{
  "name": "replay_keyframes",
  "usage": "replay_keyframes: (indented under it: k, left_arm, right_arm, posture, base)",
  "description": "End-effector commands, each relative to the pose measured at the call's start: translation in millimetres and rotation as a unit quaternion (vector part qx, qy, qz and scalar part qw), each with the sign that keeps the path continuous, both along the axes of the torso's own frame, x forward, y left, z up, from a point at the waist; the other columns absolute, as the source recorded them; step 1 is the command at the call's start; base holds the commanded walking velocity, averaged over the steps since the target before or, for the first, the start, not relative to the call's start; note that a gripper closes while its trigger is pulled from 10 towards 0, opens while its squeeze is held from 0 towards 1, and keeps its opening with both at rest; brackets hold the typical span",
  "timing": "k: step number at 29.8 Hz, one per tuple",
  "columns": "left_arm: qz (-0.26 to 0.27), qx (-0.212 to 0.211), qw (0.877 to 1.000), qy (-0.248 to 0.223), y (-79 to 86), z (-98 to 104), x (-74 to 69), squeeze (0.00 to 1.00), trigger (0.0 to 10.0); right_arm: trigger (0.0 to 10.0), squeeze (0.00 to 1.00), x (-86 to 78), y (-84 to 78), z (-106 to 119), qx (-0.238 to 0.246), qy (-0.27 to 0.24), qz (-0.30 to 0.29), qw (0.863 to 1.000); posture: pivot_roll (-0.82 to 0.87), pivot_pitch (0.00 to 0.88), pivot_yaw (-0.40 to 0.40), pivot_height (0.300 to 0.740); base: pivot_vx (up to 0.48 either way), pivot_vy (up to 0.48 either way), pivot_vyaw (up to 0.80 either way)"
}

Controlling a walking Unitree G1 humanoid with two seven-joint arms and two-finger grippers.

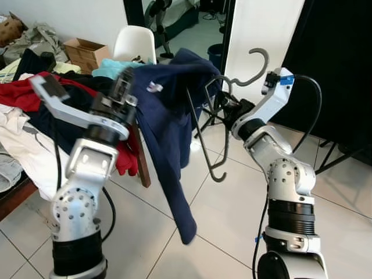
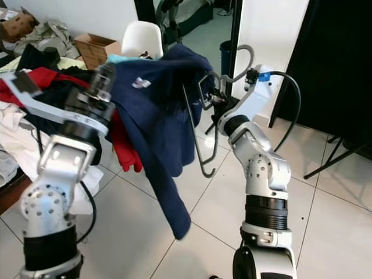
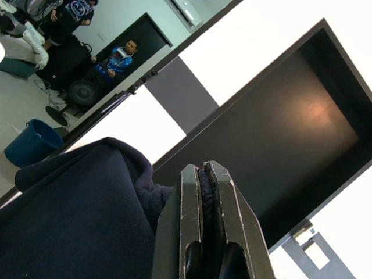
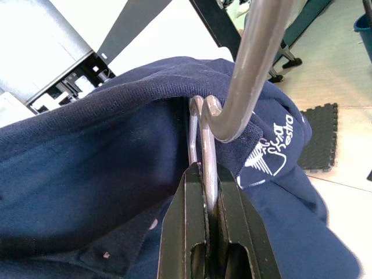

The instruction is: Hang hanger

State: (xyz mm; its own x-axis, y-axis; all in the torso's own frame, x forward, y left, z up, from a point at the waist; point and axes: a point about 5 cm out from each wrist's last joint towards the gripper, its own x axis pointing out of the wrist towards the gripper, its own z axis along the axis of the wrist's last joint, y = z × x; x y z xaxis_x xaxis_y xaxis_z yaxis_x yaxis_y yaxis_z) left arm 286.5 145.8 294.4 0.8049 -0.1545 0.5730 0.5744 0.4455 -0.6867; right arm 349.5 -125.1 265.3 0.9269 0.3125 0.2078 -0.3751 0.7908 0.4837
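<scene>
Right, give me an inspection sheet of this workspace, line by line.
Surface: pale tiled floor; a table edge on the robot's left.
Job's things: grey wire hanger, partly inside a navy shirt that hangs down towards the floor.
Clutter: clothes pile on the table, cardboard box, white chair, blue bin.
End effectors: left end effector pinches the shirt fabric; right end effector is closed on the hanger wire below its hook.
Cables: black cable looping from the right wrist.
Surroundings: black curtain, people in the background.
</scene>
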Motion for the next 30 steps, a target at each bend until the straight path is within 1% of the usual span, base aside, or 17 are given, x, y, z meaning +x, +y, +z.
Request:
replay_keyframes:
  k: [1, 2, 3, 4, 6, 7, 9, 10, 13, 14, 15, 16, 19, 23, 24, 26, 30]
  left_arm:
    - [-0.007, -0.002, 1.0, -0.009, -4.6, 4, -5.4, 0.0, 10.0]
    - [-0.007, -0.002, 1.0, -0.009, -4.6, 4, -5.4, 0.0, 10.0]
    - [-0.045, 0.005, 0.999, 0.001, -24.0, -4, -11.2, 0.0, 10.0]
    - [-0.045, 0.005, 0.999, 0.001, -24.0, -4, -11.2, 0.0, 10.0]
    - [-0.115, 0.016, 0.993, 0.023, -59.8, -20, -23.5, 0.0, 10.0]
    - [-0.115, 0.016, 0.993, 0.023, -59.8, -20, -23.5, 0.0, 10.0]
    - [-0.155, 0.022, 0.987, 0.033, -78.2, -27, -29.2, 0.0, 10.0]
    - [-0.17, 0.029, 0.984, 0.033, -86.0, -28, -30.4, 0.07, 10.0]
    - [-0.178, 0.035, 0.983, 0.033, -90.5, -29, -31.1, 0.07, 10.0]
    - [-0.184, 0.067, 0.98, 0.033, -96.5, -32, -30.2, 1.0, 10.0]
    - [-0.186, 0.124, 0.974, 0.029, -101.2, -36, -28.4, 1.0, 10.0]
    - [-0.186, 0.124, 0.974, 0.029, -101.2, -36, -28.4, 1.0, 10.0]
    - [-0.191, 0.184, 0.964, 0.012, -101.0, -38, -29.8, 1.0, 10.0]
    - [-0.194, 0.197, 0.961, 0.008, -100.4, -38, -30.7, 1.0, 10.0]
    - [-0.202, 0.229, 0.952, -0.006, -98.7, -39, -35.7, 1.0, 10.0]
    - [-0.21, 0.256, 0.943, -0.02, -96.5, -39, -40.7, 1.0, 10.0]
    - [-0.216, 0.273, 0.937, -0.031, -93.0, -38, -45.2, 1.0, 10.0]
  right_arm:
    - [10.0, 0.0, -0.2, 0.2, 10, 0.013, -0.026, -0.004, 1.0]
    - [10.0, 0.0, -0.2, 0.2, 10, 0.013, -0.026, -0.004, 1.0]
    - [10.0, 0.0, 0.1, -1.7, 11, 0.014, -0.029, -0.008, 0.999]
    - [10.0, 0.0, 0.1, -1.7, 11, 0.014, -0.029, -0.008, 0.999]
    - [10.0, 0.0, 1.4, -5.2, 13, 0.019, -0.032, -0.017, 0.999]
    - [10.0, 0.0, 1.4, -5.2, 13, 0.019, -0.032, -0.017, 0.999]
    - [10.0, 0.0, 2.5, -5.7, 15, 0.023, -0.035, -0.02, 0.999]
    - [10.0, 0.0, 2.9, -4.9, 16, 0.025, -0.037, -0.019, 0.999]
    - [10.0, 0.0, 3.2, -4.3, 17, 0.027, -0.039, -0.019, 0.999]
    - [10.0, 0.0, 3.5, -3.4, 19, 0.031, -0.044, -0.017, 0.998]
    - [10.0, 0.0, 3.8, -2.2, 23, 0.038, -0.052, -0.014, 0.998]
    - [10.0, 0.0, 3.8, -2.2, 23, 0.038, -0.052, -0.014, 0.998]
    - [10.0, 0.0, 3.4, -2.6, 30, 0.048, -0.07, -0.003, 0.996]
    - [10.0, 0.0, 3.1, -3.1, 32, 0.051, -0.076, 0.001, 0.996]
    - [10.0, 0.0, 2.4, -4.6, 38, 0.057, -0.093, 0.012, 0.994]
    - [10.0, 0.0, 1.6, -6.2, 43, 0.062, -0.108, 0.023, 0.992]
    - [10.0, 0.0, 0.7, -8.2, 48, 0.064, -0.124, 0.033, 0.99]
  posture:
    - [-0.04, 0.109, 0.047, 0.74]
    - [-0.04, 0.109, 0.047, 0.74]
    - [-0.04, 0.11, 0.048, 0.74]
    - [-0.04, 0.11, 0.048, 0.74]
    - [-0.04, 0.112, 0.048, 0.74]
    - [-0.04, 0.112, 0.048, 0.74]
    - [-0.04, 0.115, 0.047, 0.74]
    - [-0.04, 0.115, 0.047, 0.74]
    - [-0.04, 0.114, 0.047, 0.74]
    - [-0.04, 0.114, 0.048, 0.74]
    - [-0.04, 0.114, 0.049, 0.74]
    - [-0.04, 0.114, 0.049, 0.74]
    - [-0.04, 0.116, 0.051, 0.74]
    - [-0.04, 0.116, 0.051, 0.74]
    - [-0.03, 0.117, 0.05, 0.74]
    - [-0.03, 0.117, 0.05, 0.74]
    - [-0.03, 0.117, 0.047, 0.74]
  base:
    - [0.0, 0.0, 0.0]
    - [0.0, 0.0, 0.0]
    - [0.0, 0.0, 0.0]
    - [0.0, 0.0, 0.0]
    - [0.0, 0.0, 0.0]
    - [0.0, 0.0, 0.0]
    - [0.0, 0.0, 0.0]
    - [0.0, 0.0, 0.0]
    - [0.0, 0.0, 0.0]
    - [0.0, 0.0, 0.0]
    - [0.0, 0.0, 0.0]
    - [0.0, 0.0, 0.0]
    - [0.0, 0.0, 0.0]
    - [0.0, 0.0, 0.0]
    - [0.0, 0.0, 0.0]
    - [0.0, 0.0, 0.0]
    - [0.0, 0.0, 0.0]
